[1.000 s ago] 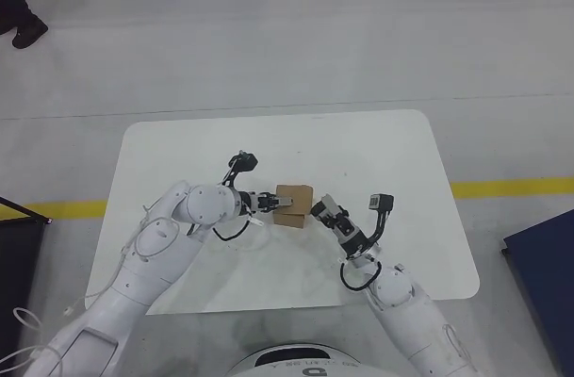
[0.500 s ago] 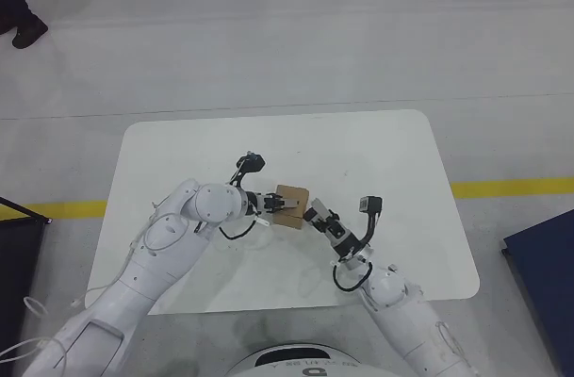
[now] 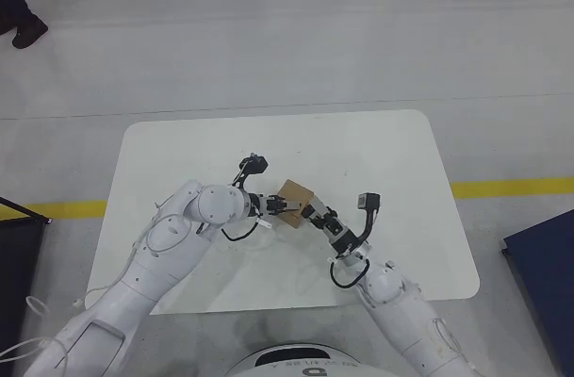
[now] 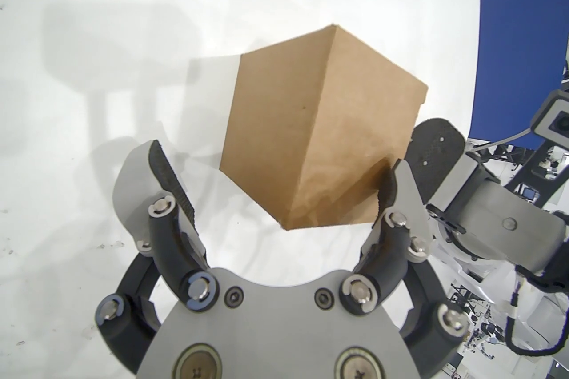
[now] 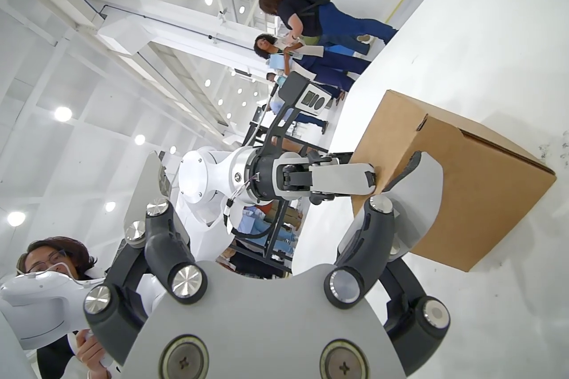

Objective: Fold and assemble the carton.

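From where I stand, the left gripper (image 3: 270,204) is spread wide, holding nothing; one pad rests against a side of the carton (image 3: 295,200), the other hangs free over the white table (image 3: 173,151). The carton sits skewed near the table's middle, squeezed between the two arms. On its far side the right gripper (image 3: 314,216) is spread wide too, with one finger pressed to a wall and nothing clasped.

As I judge it, the trouble is that neither tool has a real grip. If one side pushes harder, the box could spin or skid out from between them, or a wall could dent. The tucked flap seam could also spring open if it's nudged. Every face I can see is closed, so I can't tell whether anything is inside.
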